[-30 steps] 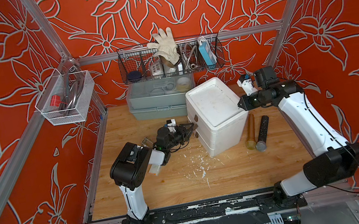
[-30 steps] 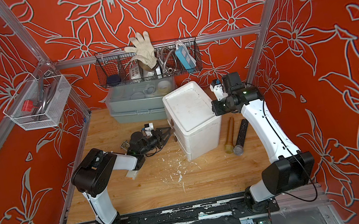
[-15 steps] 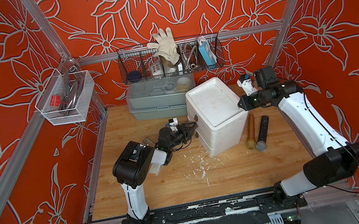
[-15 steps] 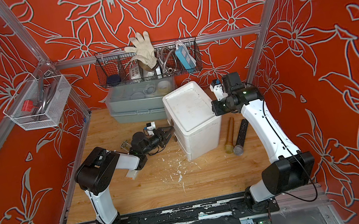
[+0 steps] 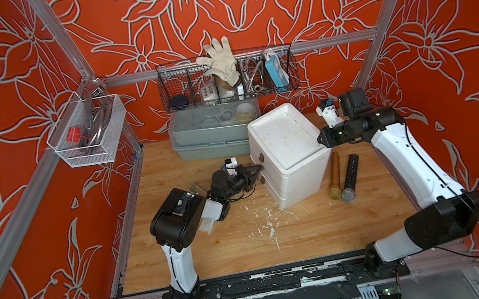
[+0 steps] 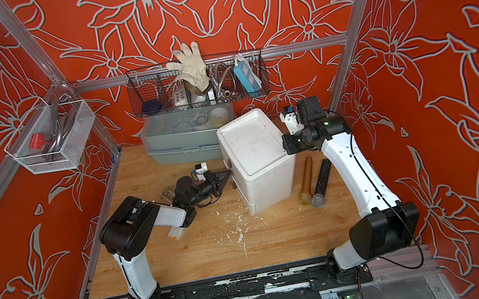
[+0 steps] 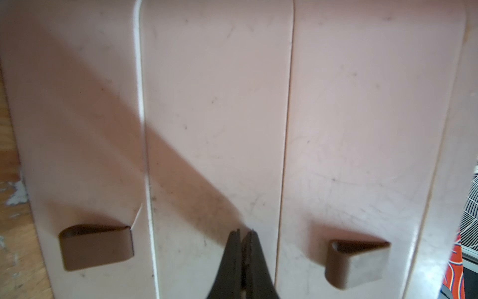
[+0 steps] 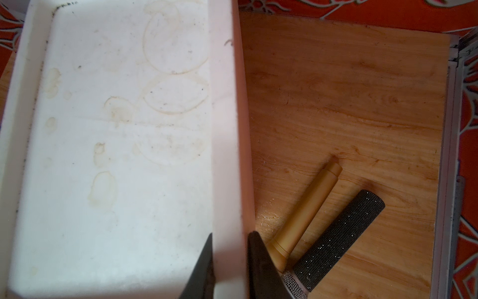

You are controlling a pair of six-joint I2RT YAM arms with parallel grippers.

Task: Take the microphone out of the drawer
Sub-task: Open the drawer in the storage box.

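White drawer unit (image 5: 283, 139) stands mid worktop (image 5: 216, 251), turned a bit, drawer fronts facing 9 o'clock. Drawers look shut, so the inside is not visible.

Left end effector (image 5: 256, 171) is at 9 o'clock of the unit, right at the drawer fronts. In the left wrist view its fingers (image 7: 232, 259) are closed on a thin grip piece of the middle drawer front. The tips are at or just off the front panel, between the two brown handles (image 7: 95, 246) and on neither.

Right end effector (image 8: 229, 238) is at the 3 o'clock edge of the unit's top and pinches the raised white rim, one finger inside it and one outside.

Two mics are out on the worktop at 4 o'clock of the unit, close to its side wall. The gold microphone (image 5: 335, 175) and black microphone (image 5: 350, 175) lie side by side, heads toward 6 o'clock and about touching, and neither is gripped.

White flakes (image 5: 260, 219) are scattered at 6–7 o'clock of the unit. Grey box (image 5: 210, 142) sits at 11 o'clock against the back wall. Wire basket (image 5: 227, 79) hangs above it at 12 o'clock, with a glove (image 5: 220, 60) sticking up out of it.
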